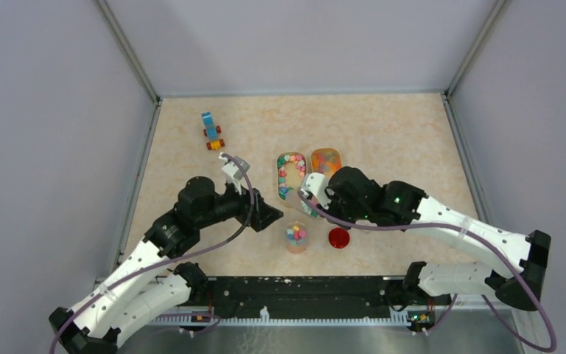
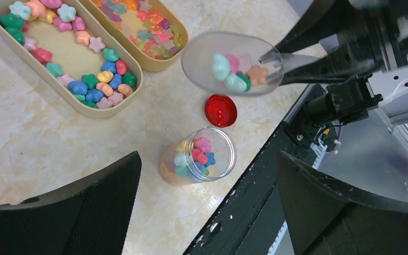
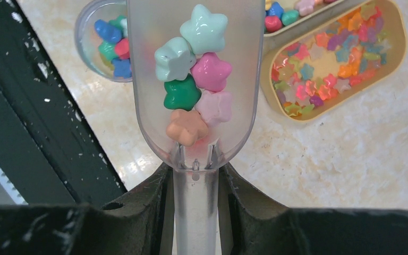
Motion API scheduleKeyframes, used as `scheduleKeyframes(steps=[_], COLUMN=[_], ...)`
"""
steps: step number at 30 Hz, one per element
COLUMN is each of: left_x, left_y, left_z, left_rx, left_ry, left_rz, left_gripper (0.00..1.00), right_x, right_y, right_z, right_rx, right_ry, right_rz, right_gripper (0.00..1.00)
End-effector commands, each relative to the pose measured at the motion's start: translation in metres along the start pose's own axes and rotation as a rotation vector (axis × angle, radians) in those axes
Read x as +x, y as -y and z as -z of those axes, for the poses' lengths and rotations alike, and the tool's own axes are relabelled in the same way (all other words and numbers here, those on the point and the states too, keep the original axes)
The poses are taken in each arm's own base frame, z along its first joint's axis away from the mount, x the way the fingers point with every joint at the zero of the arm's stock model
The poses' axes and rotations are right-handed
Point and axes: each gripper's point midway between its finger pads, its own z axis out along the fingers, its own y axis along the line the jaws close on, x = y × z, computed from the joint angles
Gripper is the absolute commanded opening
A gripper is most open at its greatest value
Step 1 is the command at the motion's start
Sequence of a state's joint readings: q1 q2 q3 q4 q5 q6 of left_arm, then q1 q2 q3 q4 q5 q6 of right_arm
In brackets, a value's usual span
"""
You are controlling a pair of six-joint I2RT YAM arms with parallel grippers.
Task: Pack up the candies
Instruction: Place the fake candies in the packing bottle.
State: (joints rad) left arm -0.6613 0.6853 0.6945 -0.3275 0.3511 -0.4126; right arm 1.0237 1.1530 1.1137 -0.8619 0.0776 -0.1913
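Right gripper [image 3: 195,186]: clamped on scoop [image 3: 149,106] handle.
Scoop: six candies [image 3: 194,93] aboard, held beside jar [image 2: 230,154], short of its mouth.
Left gripper [image 2: 208,175]: spread wide, empty; jar unheld.
Risk: scoop wider than mouth; an early tilt likely spills candies or tips the jar.

Red lid [image 2: 220,110] and raised scoop [image 2: 196,59] crowd the jar [image 2: 166,162]; table [image 1: 398,140] beyond the trays [image 2: 106,110] lies open.

Beige table [image 1: 398,147] bears two trays [image 2: 69,56], jar [image 2: 167,169], lid [image 2: 220,110], toy [image 1: 211,131].
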Motion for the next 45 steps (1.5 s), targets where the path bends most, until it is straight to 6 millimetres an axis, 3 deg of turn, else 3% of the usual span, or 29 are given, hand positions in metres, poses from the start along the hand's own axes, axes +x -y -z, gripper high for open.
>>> scheduleKeyframes(steps=[1,17,34,45], left_x=[-0.034,-0.026,-0.016,-0.017], left_y=[0.023,0.022,0.014,0.018], left_z=[-0.001,-0.010,-0.014,-0.014], left_rx=[0.080,0.090,0.071,0.092], left_ry=[0.085,0.032,0.007,0.010], left_rz=[-0.010,0.022,0.027,0.027], left_gripper=[0.99,0.99,0.99,0.99], right_x=[-0.009,-0.030,-0.057,-0.072], right_y=[-0.013,-0.027,-0.039,-0.042], right_z=[0.017,0.044,0.087,0.103], right_rx=[-0.050,-0.096,-0.150,-0.146], right_ry=[0.087,0.198,0.465,0.611], right_rz=[0.136,0.249,0.318,0.309], right_gripper=[0.00,0.00,0.00,0.00])
